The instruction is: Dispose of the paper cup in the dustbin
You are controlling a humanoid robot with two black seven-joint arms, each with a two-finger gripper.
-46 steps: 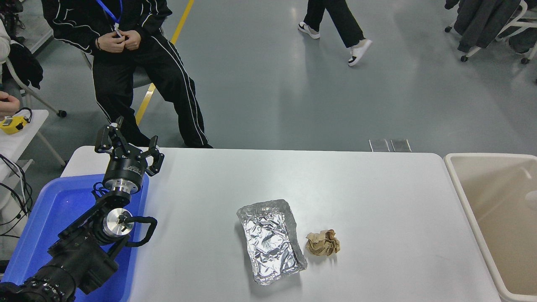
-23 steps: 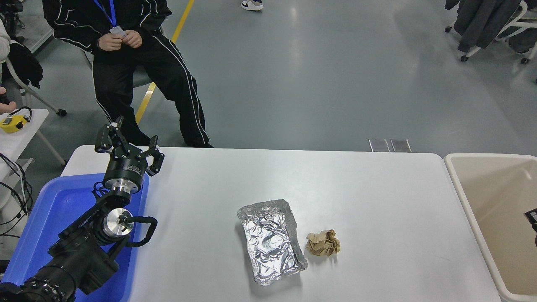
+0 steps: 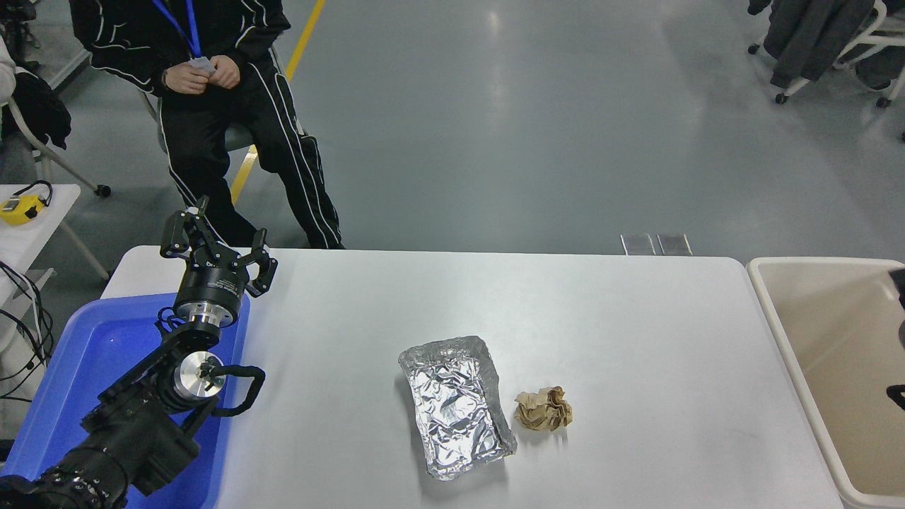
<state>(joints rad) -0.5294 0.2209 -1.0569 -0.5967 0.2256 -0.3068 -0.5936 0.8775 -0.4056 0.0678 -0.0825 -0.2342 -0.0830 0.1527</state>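
The paper cup is not in view. The dustbin point(image 3: 767, 297), a large beige bin, stands off the table's right end and is cut off by the picture's edge; the part of its inside that shows holds nothing. Only small black bits of my right gripper point(image 3: 898, 339) show at the right edge, above the dustbin's inside. My left gripper point(image 3: 220, 235) is parked open and empty at the lower left, over the far corner of the blue tray.
A crumpled foil tray point(image 3: 456, 404) and a brown paper ball point(image 3: 543, 409) lie at the table's middle front. A blue tray point(image 3: 92, 353) sits at the left end. A person in black sits beyond the table's far left.
A pale blur inside the dustbin's right part a second ago is gone. Black parts of my right arm now show at the right edge. A walking person has left the view.
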